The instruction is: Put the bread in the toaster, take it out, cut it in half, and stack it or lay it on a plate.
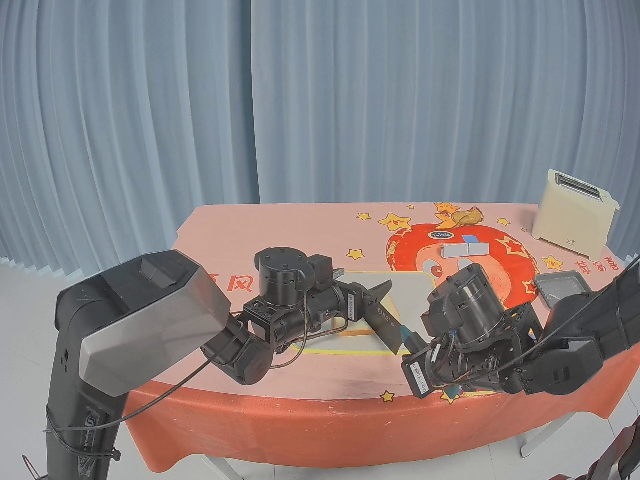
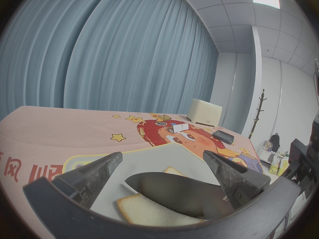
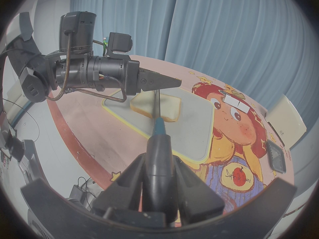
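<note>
The knife [image 3: 157, 107] lies with its long axis from 4 o'clock to 10 o'clock on the tabletop [image 1: 267, 235]. The handle is at the 4 o'clock end and the tip points to 10 o'clock. Its dark blade [image 1: 387, 325] stands on edge across the slice of bread [image 3: 169, 107], about at the middle of the slice. In the left wrist view the bread shows on both sides of the blade.

The bread lies flat on the grey cutting board [image 1: 417, 288], about in the middle of the board.

The right pincer [image 3: 159, 170] is closed around the knife handle. Its arm comes in from 4 o'clock, with the wrist low over the near edge of the tabletop.

The left pincer [image 1: 377, 298] is spread wide, with one finger at each side of the blade, and it holds nothing. It hangs just above the bread. The left forearm lies low and nearly level, coming from 8 o'clock and pointing to 3 o'clock.

The toaster [image 1: 577, 215] stands upright at 2 o'clock from the board, well apart. A grey tray [image 1: 563, 287] lies at 3 o'clock.
</note>
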You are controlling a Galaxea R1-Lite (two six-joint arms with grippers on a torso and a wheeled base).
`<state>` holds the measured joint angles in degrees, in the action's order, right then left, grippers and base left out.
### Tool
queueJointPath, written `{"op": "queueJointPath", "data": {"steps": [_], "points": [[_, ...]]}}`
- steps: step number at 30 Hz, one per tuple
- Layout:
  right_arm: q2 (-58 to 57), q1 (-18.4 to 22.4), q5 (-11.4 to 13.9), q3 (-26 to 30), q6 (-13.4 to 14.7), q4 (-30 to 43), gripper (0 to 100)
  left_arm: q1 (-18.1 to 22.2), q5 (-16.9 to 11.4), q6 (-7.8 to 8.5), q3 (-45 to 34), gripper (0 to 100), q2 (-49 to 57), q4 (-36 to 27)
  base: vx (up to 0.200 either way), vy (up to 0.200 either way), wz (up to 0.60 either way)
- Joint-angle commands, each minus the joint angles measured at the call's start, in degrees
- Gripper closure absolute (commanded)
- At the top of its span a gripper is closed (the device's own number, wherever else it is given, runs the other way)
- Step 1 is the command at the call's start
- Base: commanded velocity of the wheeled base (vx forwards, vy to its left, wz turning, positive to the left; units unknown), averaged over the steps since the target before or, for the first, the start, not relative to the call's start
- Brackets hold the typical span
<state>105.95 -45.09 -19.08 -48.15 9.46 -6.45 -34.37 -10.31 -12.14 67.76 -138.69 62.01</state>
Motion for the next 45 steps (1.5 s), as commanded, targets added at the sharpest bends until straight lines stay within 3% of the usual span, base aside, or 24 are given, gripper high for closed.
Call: {"op": "queueJointPath", "data": {"steps": [1,11,39,45], "points": [[0.7,0.2,0.0,-0.5,0.0,0.4,100,0.4,0.1,-0.16,-1.4,0,5.4,2.5,0.0,0.0,0.0],[0.2,1.9,0.3,-1.6,0.0,0.4,100,6.2,-0.4,-0.43,-2.7,0,15.9,1.0,0.0,0.0,0.0],[0.9,1.1,0.6,-1.8,0.1,0.6,100,6.3,-0.5,-0.07,-6.3,0,20.7,0.0,0.0,0.0,0.0],[1.8,1.8,0.4,-2.1,0.0,0.6,100,6.3,-0.5,0.72,-6.3,0,20.2,0.1,0.0,0.0,0.0]]}}
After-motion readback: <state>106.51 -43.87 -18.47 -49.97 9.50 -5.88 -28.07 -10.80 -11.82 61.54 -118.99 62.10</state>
